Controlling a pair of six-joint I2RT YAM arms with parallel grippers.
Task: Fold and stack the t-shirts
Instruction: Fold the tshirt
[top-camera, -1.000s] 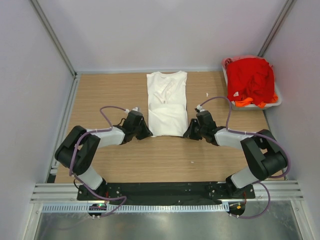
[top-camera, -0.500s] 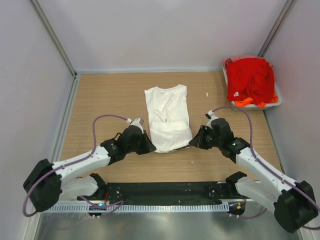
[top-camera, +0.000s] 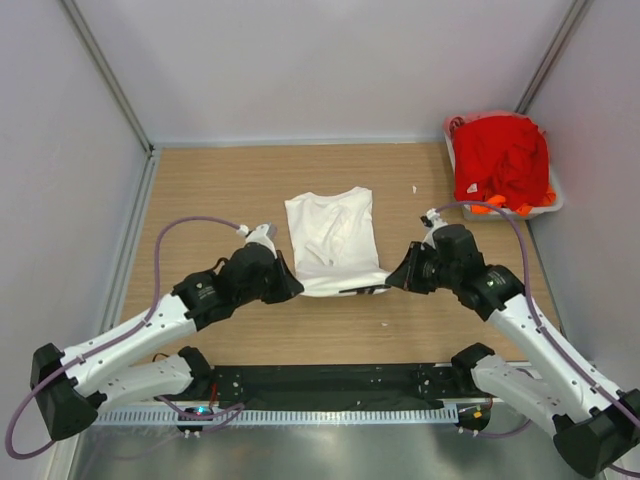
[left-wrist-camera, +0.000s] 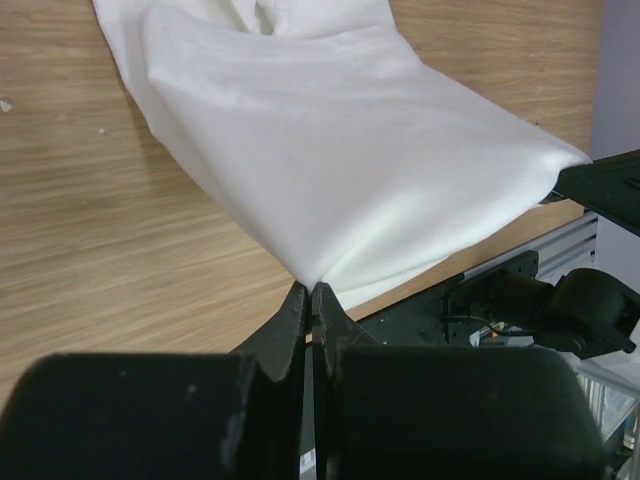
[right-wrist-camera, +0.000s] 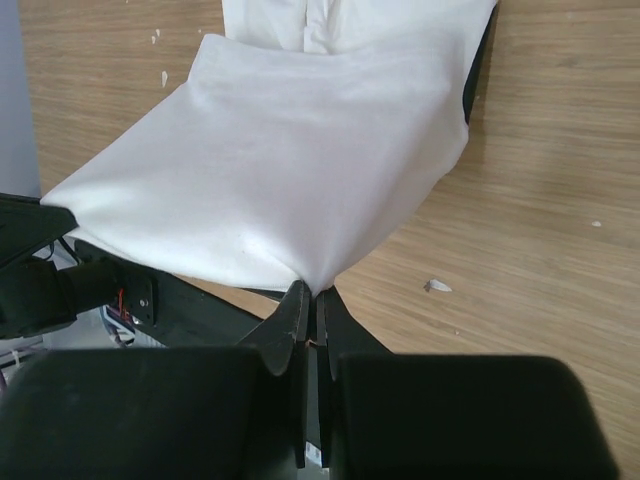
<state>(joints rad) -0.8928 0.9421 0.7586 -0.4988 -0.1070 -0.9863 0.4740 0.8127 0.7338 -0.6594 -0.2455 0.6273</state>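
The white t-shirt (top-camera: 332, 235) lies folded lengthwise in the middle of the table, its near hem raised off the wood. My left gripper (top-camera: 292, 287) is shut on the hem's left corner, seen in the left wrist view (left-wrist-camera: 313, 287) with the white t-shirt (left-wrist-camera: 330, 160) stretched away from it. My right gripper (top-camera: 390, 279) is shut on the right corner, seen in the right wrist view (right-wrist-camera: 312, 292) under the white t-shirt (right-wrist-camera: 290, 170). The red t-shirts (top-camera: 500, 155) with an orange one (top-camera: 487, 205) lie piled at the back right.
The pale plastic tub (top-camera: 550, 202) holding the red pile stands in the back right corner. Grey walls close the table on three sides. The black base rail (top-camera: 330, 378) runs along the near edge. Small white specks lie on the wood (right-wrist-camera: 436, 286).
Both grippers have drawn back toward the near edge and risen, pulling the white t-shirt's near hem up and toward me. The shirt has slid nearer and looks shorter.
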